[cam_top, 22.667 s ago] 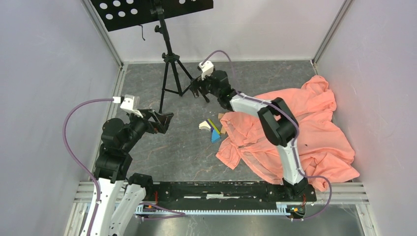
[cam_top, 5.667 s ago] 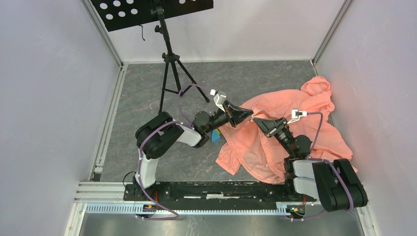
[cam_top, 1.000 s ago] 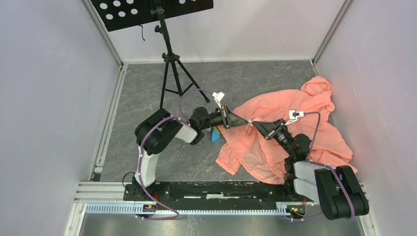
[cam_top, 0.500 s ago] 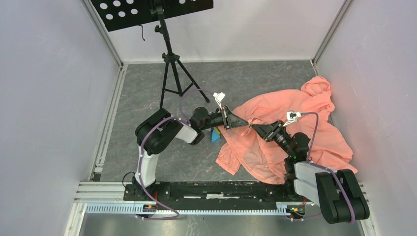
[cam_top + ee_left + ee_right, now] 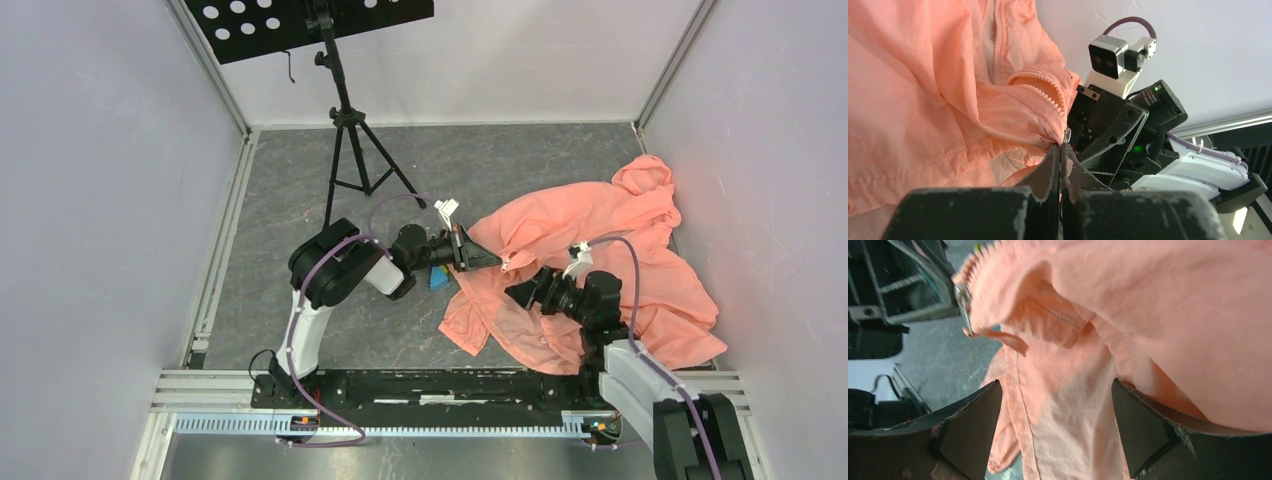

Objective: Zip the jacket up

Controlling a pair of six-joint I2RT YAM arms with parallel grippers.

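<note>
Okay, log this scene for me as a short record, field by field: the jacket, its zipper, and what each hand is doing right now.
jacket: crumpled on the right side of the table
zipper: two toothed edges exposed, not joined
left hand: shut, pinching the jacket edge beside the zipper
right hand: open, fabric beyond its fingers, not clamped
other things: music stand, blue block
</note>
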